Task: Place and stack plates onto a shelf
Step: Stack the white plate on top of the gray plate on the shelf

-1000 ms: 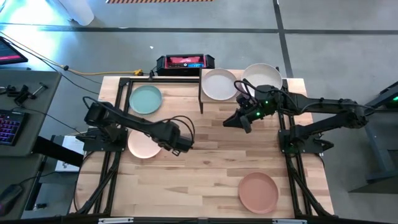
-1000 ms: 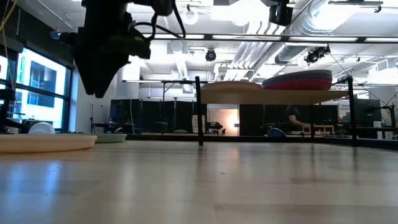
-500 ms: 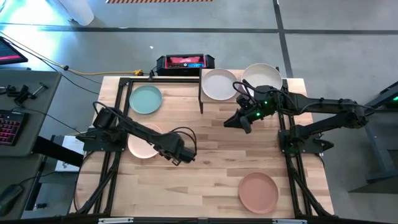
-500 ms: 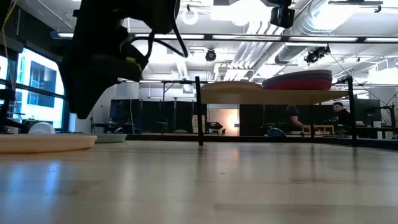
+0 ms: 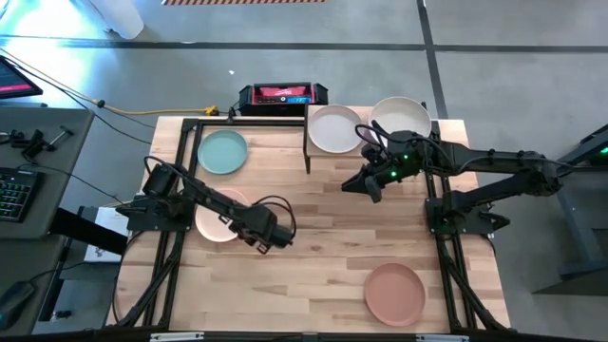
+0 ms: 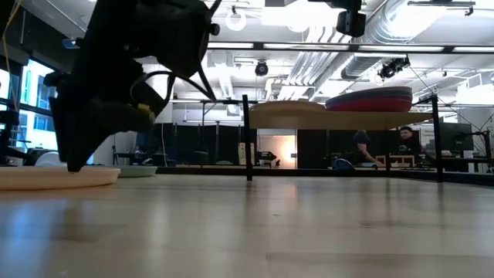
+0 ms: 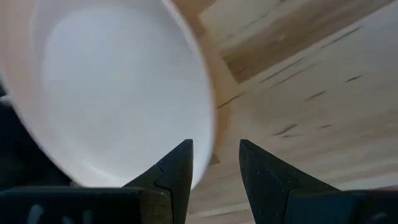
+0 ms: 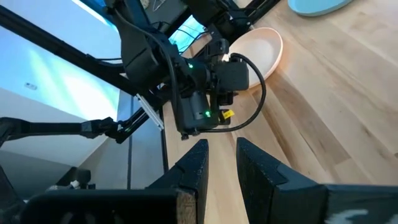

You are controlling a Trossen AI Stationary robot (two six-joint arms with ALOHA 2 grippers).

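One peach-pink plate targeted | left gripper spread astride its rim | next: pinch, lift to shelf | right gripper narrowly parted, idle beside shelf

Four cameras: one overhead, one at worktop level, one on each wrist.

The high view looks straight down on the whole worktop; the low view looks level across it into the room. The left wrist view sits close over the peach-pink plate, which the right wrist view sees farther off.

Even overhead light on my light-wood butcher-block tabletop; ceiling lamps glare in low view, my left arm backlit black; tabletop foreground blurred.
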